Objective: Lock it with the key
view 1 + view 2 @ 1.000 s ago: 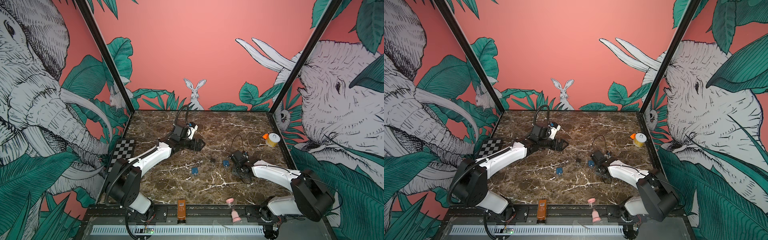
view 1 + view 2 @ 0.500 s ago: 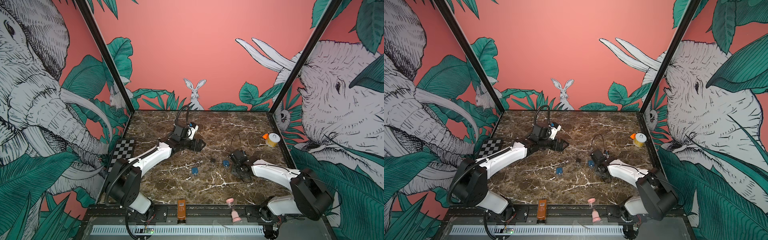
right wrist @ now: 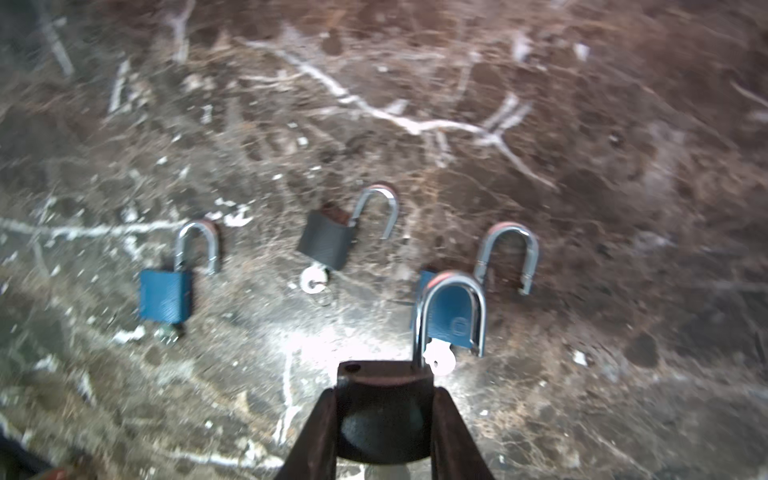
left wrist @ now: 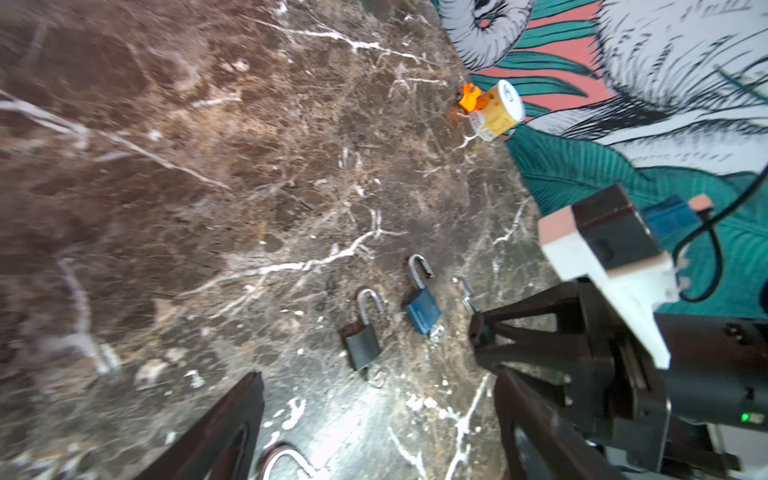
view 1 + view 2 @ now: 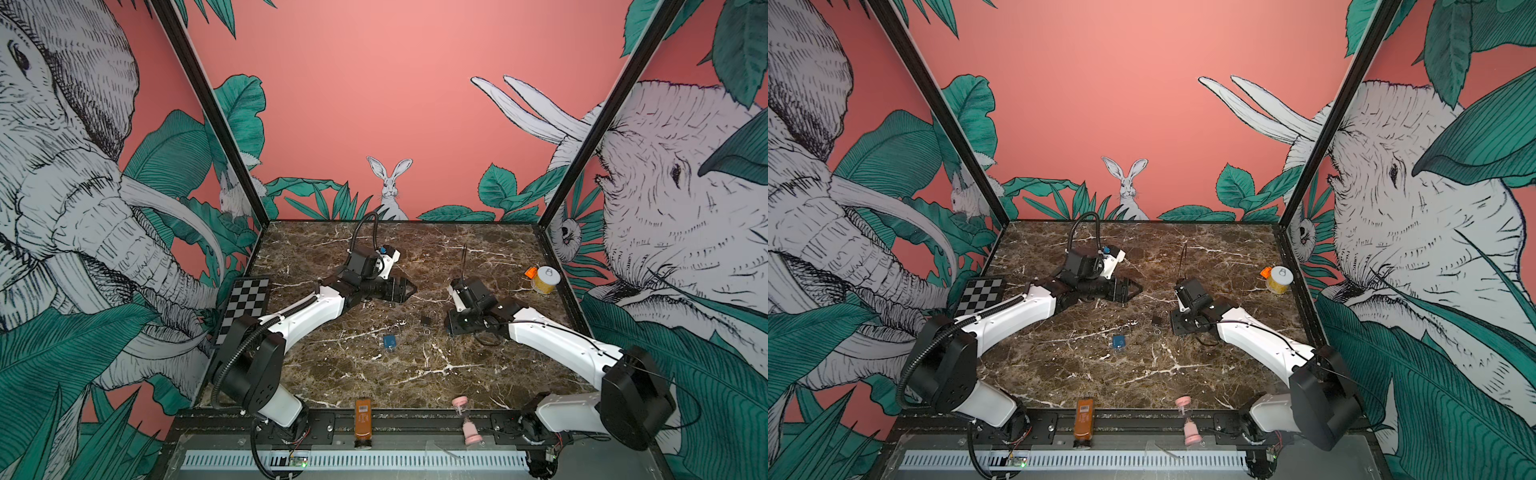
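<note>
While the right gripper (image 4: pixel 478 337) pinches the dark padlock (image 3: pixel 382 411) by its body, fingers (image 3: pixel 318 432) narrow and tight on both flanks, the left gripper (image 5: pixel 410 289) hangs with fingers wide and nothing between them. Held lock sits lower centre of the right wrist view, its shackle (image 3: pixel 453 278) swung clear of its hole (image 3: pixel 352 367) and pointing away from the wrist. In both top views that spot is centre right on the marble table (image 5: pixel 415 386), and the gripper covers the lock.

Handling, my read: small solid metal, dense for its size, rigid, smooth flanks that can slip or twist once I apply torque. Hold across the body. Open shackle pivots freely, so it wants turning over the hole, then a straight push down. The key is thin and fiddly; pinch its flat head.

View differences: right wrist view shows three more locks whole, flat on the table, shackles open: blue padlock (image 3: pixel 166 295) at left, grey padlock (image 3: pixel 326 243) in the middle, second blue padlock (image 3: pixel 451 322) just behind the held shackle, with a pale key (image 3: pixel 438 361) at its lower edge. Held lock's own key: cannot tell, that end is hidden. Top views reduce the blue padlock and grey padlock to small blobs. Left wrist view gives the right fingers side-on, plus a lone shackle (image 4: pixel 286 459) at its bottom edge, body out of frame.
</note>
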`<move>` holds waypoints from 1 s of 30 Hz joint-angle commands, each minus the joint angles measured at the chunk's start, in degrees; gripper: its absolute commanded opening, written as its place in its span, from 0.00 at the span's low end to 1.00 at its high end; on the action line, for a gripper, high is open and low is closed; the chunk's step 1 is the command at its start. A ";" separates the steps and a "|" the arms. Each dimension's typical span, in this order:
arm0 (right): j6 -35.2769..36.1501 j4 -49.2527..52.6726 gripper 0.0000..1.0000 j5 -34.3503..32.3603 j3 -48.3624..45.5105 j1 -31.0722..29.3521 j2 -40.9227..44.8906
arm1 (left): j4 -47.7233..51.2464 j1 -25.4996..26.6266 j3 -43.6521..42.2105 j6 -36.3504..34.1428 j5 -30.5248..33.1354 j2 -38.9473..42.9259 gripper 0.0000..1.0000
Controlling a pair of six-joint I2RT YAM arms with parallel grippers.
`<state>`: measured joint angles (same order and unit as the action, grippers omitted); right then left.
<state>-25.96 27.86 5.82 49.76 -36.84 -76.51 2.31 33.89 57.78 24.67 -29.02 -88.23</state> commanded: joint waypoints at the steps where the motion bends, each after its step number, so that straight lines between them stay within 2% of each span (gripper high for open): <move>1: 3.78 -0.60 0.13 2.82 3.46 -2.06 0.16 | -4.89 0.62 -2.34 5.74 -4.48 -0.02 0.86; 8: 4.95 -1.01 0.13 2.05 7.53 -8.06 -0.33 | -8.71 0.92 -5.04 11.78 -8.40 -0.18 0.84; 13: 5.91 0.00 0.13 -0.73 10.36 -11.59 -2.87 | -15.88 0.95 -6.70 17.98 -12.43 -1.22 0.81; 20: 5.88 -0.70 0.13 -3.62 11.92 -13.43 -4.09 | -17.41 1.18 -7.07 19.99 -14.58 -2.69 0.76; 25: 6.60 -0.26 0.13 -5.54 13.14 -13.39 -4.00 | -20.41 1.21 -8.90 22.17 -15.90 -3.96 0.65; 30: 6.78 -0.71 0.13 -5.01 13.25 -13.43 -4.24 | -20.07 1.48 -8.76 22.01 -15.84 -4.39 0.62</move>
<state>-19.99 28.03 1.85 61.89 -49.95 -80.64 -15.79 34.92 49.50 45.82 -43.77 -92.77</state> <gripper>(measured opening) 0.299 0.626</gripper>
